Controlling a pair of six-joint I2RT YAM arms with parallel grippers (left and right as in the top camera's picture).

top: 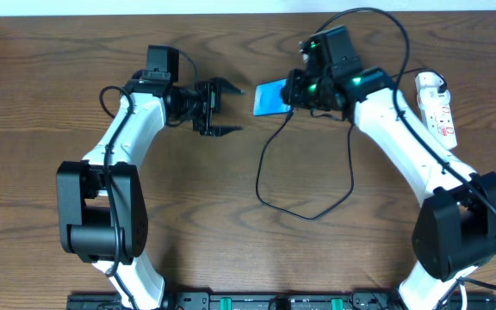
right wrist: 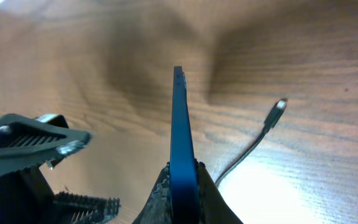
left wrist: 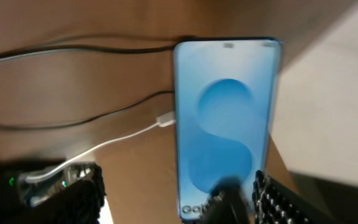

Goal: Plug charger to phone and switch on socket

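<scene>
My right gripper (top: 288,93) is shut on the phone (top: 270,97), holding it on its edge. In the right wrist view the blue phone (right wrist: 179,130) stands edge-on between the two fingers of the right gripper (right wrist: 183,182). The charger (top: 263,176) loops across the table, and its plug tip (right wrist: 280,104) lies free on the wood right of the phone. My left gripper (top: 228,108) is open just left of the phone. In the left wrist view the phone's screen (left wrist: 225,118) faces me and the plug tip (left wrist: 166,119) lies beside its edge. The socket (top: 438,110) sits at the far right.
The table's far edge (top: 231,10) runs close behind both grippers. My right arm (top: 403,146) stretches over part of the charger's loop. A black cord (top: 430,82) leaves the socket's far end. In the right wrist view the left gripper's fingers (right wrist: 36,138) show at the left.
</scene>
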